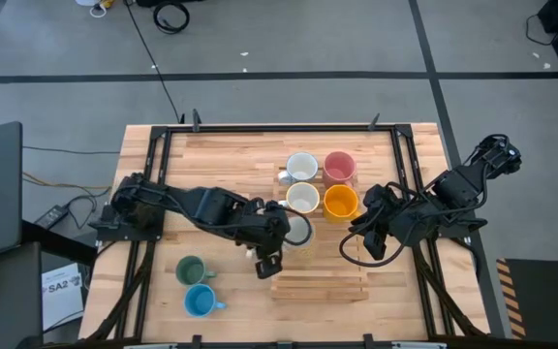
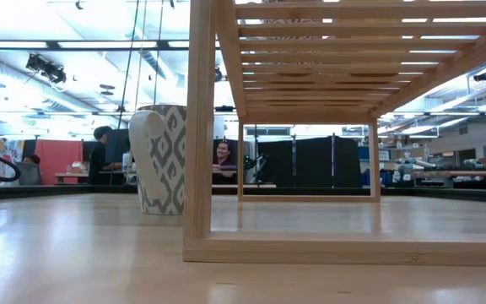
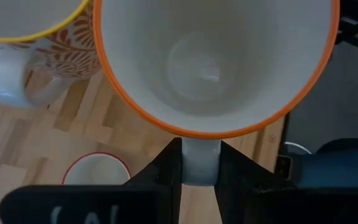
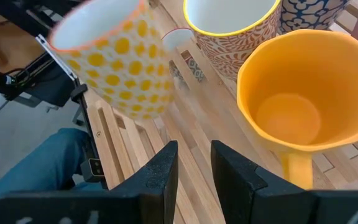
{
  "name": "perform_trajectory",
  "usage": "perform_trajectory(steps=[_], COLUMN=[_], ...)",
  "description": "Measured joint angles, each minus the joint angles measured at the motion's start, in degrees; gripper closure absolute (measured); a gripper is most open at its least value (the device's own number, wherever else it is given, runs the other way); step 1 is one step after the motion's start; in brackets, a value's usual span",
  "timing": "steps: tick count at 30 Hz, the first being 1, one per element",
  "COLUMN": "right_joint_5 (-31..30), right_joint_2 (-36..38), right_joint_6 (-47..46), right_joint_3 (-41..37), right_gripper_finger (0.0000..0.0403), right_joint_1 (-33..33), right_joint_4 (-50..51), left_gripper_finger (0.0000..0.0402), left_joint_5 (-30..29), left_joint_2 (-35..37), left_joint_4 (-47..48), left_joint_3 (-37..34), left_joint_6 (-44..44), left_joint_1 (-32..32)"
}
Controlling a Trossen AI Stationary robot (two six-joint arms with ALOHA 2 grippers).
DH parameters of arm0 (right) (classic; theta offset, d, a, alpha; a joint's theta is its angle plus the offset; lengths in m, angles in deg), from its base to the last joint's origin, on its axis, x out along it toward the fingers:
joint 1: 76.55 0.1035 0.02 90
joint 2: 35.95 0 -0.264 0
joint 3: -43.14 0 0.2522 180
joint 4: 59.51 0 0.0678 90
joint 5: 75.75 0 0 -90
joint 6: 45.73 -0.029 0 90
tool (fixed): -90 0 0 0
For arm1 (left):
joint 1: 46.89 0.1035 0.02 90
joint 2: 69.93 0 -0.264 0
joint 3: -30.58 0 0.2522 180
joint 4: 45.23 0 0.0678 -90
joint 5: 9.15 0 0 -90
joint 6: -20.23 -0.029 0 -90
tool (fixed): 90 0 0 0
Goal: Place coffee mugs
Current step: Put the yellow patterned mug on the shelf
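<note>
Left gripper (image 3: pixel 199 168) of mine is pinched onto the white handle of the yellow-dotted mug (image 3: pixel 213 62). Its two fingers press either side of the handle, and the mug's orange rim and white inside face my wrist camera. From above, this mug (image 1: pixel 298 230) sits at mid-table, over the wooden rack (image 1: pixel 318 279).

Beside it stands the yellow-rimmed patterned mug (image 1: pixel 302 198), with the white mug (image 1: pixel 301 167) behind that. The orange mug (image 1: pixel 341 202) and the pink mug (image 1: pixel 339 166) stand next to those two. The green mug (image 1: pixel 191 269) and the blue mug (image 1: pixel 200 301) stand close together on my left side.

At table height, a grey-and-white patterned mug (image 2: pixel 163 160) stands upright beside the rack's post.

The right gripper (image 4: pixel 194 171) hovers near the orange mug, fingers a little apart and holding nothing.
</note>
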Motion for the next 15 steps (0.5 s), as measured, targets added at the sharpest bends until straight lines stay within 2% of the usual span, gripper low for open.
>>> perform_trajectory(steps=[15], right_joint_5=[0.0], right_joint_2=[0.0], right_joint_6=[0.0], right_joint_3=[0.0], right_gripper_finger=[0.0302], right_joint_1=[0.0], right_joint_4=[0.0], left_gripper_finger=[0.0331], left_joint_5=[-6.0], left_joint_2=[-1.3], left_joint_4=[1.8], left_joint_3=[-0.1], left_joint_6=[1.5], left_joint_1=[0.3])
